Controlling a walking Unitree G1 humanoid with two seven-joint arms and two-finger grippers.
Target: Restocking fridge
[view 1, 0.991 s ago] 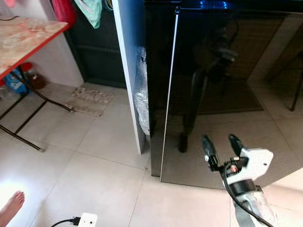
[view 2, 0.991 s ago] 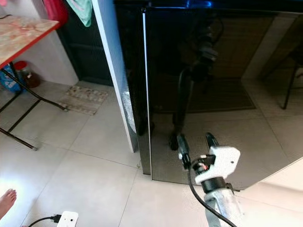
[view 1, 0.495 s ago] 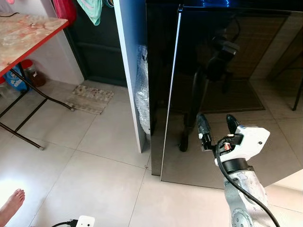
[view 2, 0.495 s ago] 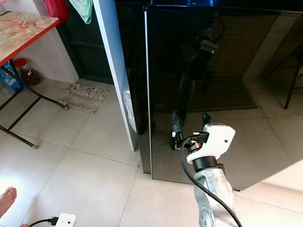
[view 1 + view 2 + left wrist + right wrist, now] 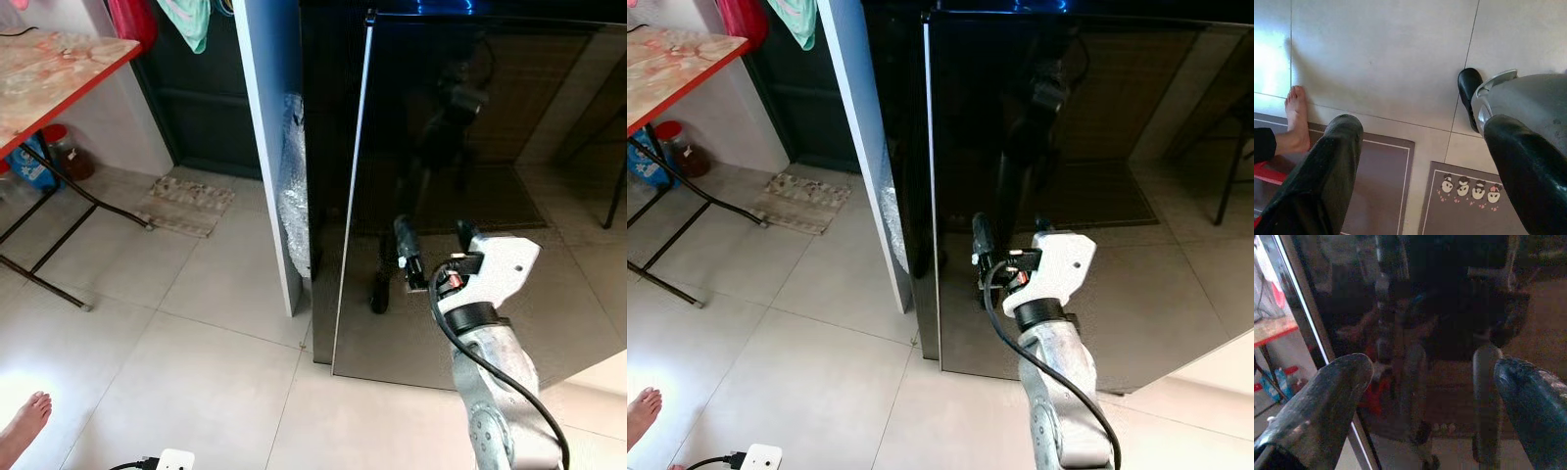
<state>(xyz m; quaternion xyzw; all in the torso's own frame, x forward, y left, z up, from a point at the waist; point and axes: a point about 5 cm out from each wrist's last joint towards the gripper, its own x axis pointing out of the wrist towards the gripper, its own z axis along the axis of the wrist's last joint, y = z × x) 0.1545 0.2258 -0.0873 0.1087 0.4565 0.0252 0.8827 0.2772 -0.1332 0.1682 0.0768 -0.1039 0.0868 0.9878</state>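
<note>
Right claw [image 5: 431,240] raised before the glossy black fridge door [image 5: 490,176], fingers spread with nothing between them, tips close to the glass just beside the door's pale left edge; silver right arm [image 5: 495,392] rising from below, black cable looped along the wrist; reflected in the door, the arm itself, a dim room and a rug. Left claw [image 5: 1425,176] hanging low over the tiled floor [image 5: 1381,54], fingers likewise parted and holding nothing; beneath it two brown mats [image 5: 1474,205], one printed with small cartoon figures, and a person's bare foot [image 5: 1297,117] at the edge of the other. Left of the fridge, a white panel [image 5: 269,147] with a bubble-wrapped bundle [image 5: 294,196] beside it; farther left, a folding worktop [image 5: 49,73] with a red rim, a small patterned mat [image 5: 186,206] on the floor, a white power strip [image 5: 174,459] at the near edge.
</note>
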